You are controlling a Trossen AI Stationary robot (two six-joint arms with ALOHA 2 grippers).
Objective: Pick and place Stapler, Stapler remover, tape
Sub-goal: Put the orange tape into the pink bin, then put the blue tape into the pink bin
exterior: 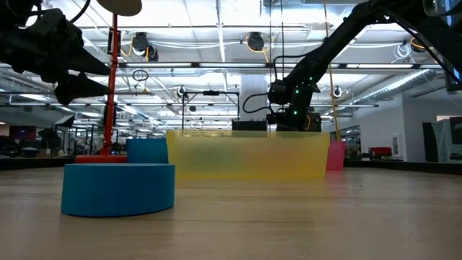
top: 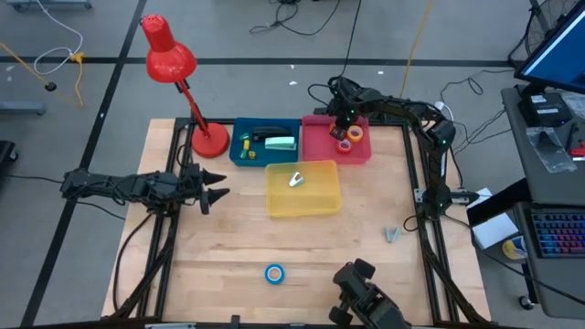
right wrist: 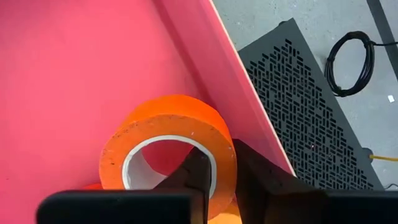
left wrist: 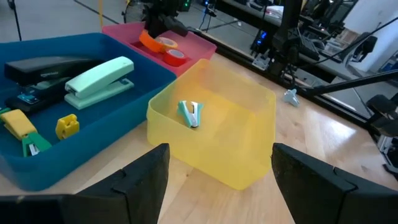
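- Your right end effector (right wrist: 217, 171) is pinched narrow on the orange tape's (right wrist: 168, 146) wall, over the pink bin (top: 322, 142).
- Left end effector (top: 212, 187) gapes wide, empty.
- Blue tape (top: 275, 273) lies well apart on the surface, closer to the left arm than the right.

Three bins (top: 302, 208) mid-table; staplers (top: 279, 143) in left bin; tape roll (top: 275, 273) alone near front edge.

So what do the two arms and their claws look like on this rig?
Both arms are black and jointed, with black cables along them. The left claw ends in two pointed black fingers. The right claw is the same dark build, with small green lights glowing near its wrist.
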